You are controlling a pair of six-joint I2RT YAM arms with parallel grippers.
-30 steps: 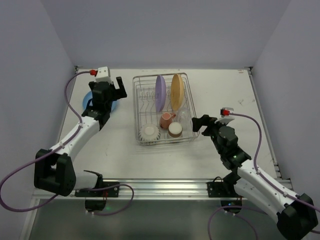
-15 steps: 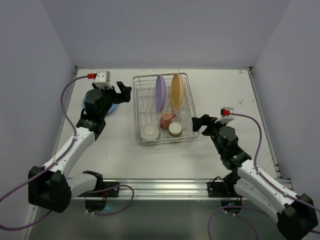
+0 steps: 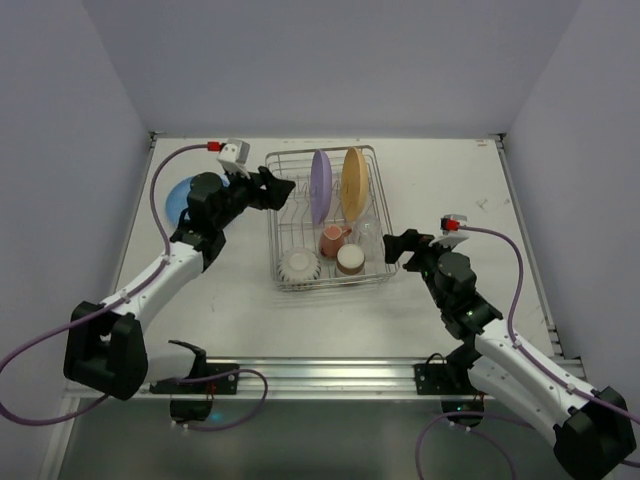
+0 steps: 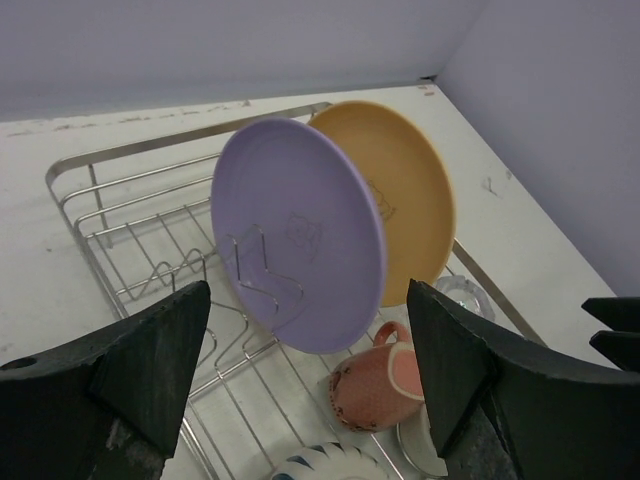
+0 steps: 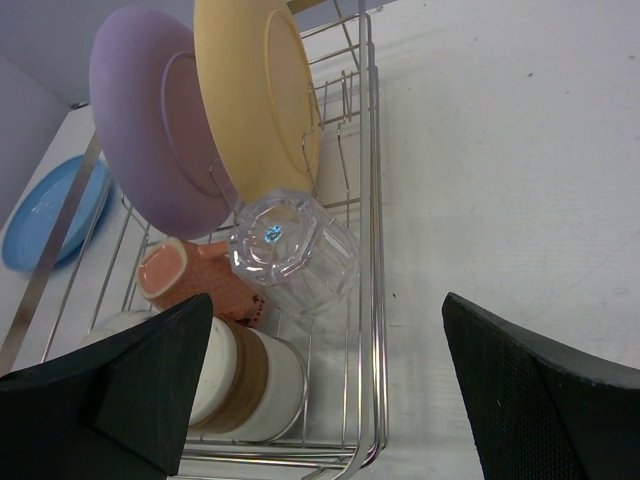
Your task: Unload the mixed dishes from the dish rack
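Left pincer [image 4: 308,340] spread, empty, with the purple plate [image 4: 300,230] upright in the rack [image 4: 95,165] straight ahead between its fingers, likely stiff, light, slick, chippable, so pinch top rim edge-on; right pincer [image 5: 328,310] spread too, glass [image 5: 295,250] just ahead.

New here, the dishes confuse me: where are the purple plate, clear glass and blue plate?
purple plate [image 4: 300,235], left wrist view, centre of its face.
clear glass [image 5: 293,255], right wrist view, middle of its body.
blue plate [image 5: 35,215], right wrist view, its upper face.
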